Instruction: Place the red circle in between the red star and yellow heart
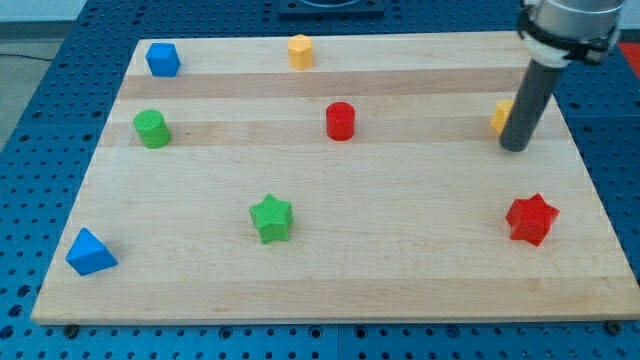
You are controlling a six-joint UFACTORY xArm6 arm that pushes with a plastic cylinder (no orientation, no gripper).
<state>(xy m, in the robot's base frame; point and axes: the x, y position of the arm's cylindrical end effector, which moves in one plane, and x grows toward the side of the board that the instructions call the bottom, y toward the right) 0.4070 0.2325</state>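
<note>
The red circle (340, 121) stands a little above the board's middle. The red star (531, 219) lies at the lower right. A yellow block (501, 116), mostly hidden behind my rod, sits at the right; its shape cannot be made out. My tip (514, 147) rests on the board just below and to the right of that yellow block, well above the red star and far to the right of the red circle.
A wooden board (400, 270) lies on a blue perforated table. A yellow hexagon-like block (301, 50) and a blue block (162, 59) sit along the top. A green circle (152, 129), a green star (271, 218) and a blue triangle (89, 252) lie to the left.
</note>
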